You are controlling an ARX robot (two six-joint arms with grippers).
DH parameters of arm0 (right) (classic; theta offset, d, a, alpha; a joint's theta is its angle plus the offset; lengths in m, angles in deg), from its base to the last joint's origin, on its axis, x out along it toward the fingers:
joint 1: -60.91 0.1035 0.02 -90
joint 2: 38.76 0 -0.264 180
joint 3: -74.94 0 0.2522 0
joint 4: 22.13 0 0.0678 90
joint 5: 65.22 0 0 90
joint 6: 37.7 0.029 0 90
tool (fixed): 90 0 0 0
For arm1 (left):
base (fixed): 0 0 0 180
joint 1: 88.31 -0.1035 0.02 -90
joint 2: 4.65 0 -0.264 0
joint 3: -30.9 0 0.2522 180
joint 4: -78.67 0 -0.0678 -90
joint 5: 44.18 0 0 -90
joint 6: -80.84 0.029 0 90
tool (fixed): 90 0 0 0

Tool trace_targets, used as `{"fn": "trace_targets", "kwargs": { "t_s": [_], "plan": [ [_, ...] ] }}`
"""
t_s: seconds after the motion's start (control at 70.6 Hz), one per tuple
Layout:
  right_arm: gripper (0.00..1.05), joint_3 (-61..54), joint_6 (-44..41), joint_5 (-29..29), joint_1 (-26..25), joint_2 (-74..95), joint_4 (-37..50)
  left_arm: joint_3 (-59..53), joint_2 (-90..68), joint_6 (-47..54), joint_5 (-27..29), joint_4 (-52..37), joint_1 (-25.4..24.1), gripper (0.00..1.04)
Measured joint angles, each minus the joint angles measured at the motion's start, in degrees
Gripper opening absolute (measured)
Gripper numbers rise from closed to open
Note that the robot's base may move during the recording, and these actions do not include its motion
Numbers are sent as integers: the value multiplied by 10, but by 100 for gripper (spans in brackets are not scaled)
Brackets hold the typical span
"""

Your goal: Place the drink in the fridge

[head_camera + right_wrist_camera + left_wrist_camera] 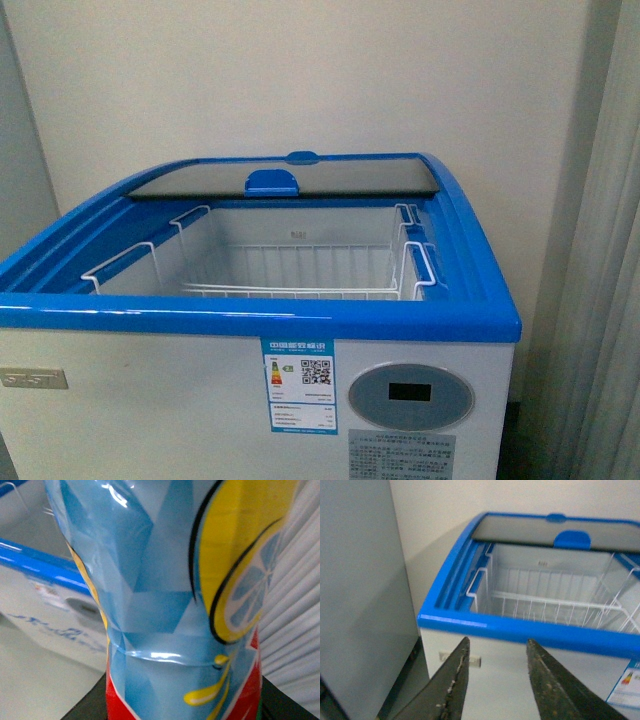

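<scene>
Front view: the white chest freezer [150,420] stands against a pale wall, its blue top rim [250,315] facing the camera. The curved glass lid [300,178] sits at the back with its blue handle [272,182], so the front of the opening is uncovered. White wire baskets [300,265] hang inside. An energy label [299,386] and the oval display [410,396] are on the front panel. Neither arm shows here.

Left wrist view: the left end effector [497,641] hangs in front of the freezer's front left corner, its two dark, scuffed fingers [451,685] spread wide with nothing between them. A plain grey cabinet [360,590] stands just beside the freezer.

Right wrist view: the drink bottle [165,595] fills the picture. It has a blue faceted label with a yellow lemon slice and a red band lower down. Dark parts of the right end effector [182,712] press in at both sides of its lower end, holding it. Behind it are the freezer's rim and display, with the bottle outside the freezer, and a pleated curtain [295,605].
</scene>
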Motion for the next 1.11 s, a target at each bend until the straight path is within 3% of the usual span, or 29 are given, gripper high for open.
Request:
{"fn": "trace_targets", "kwargs": {
  "t_s": [0.128,0.312,0.425,0.567,0.879,1.105],
  "plan": [
    [41,106,-135,25,40,148,46,-26,35,0,-2,0,0,2],
    [41,325,-342,51,131,393,-26,-62,84,3,-2,9,0,3],
    [41,563,-466,105,202,601,-129,-86,127,3,-2,30,0,3],
    [41,737,-489,130,235,736,-182,-103,167,3,-2,54,0,3],
    [41,968,-483,142,258,911,-260,-127,245,3,-2,106,0,3],
    [41,1043,-479,146,264,979,-290,-144,289,4,-2,126,0,3]
  ]
}}
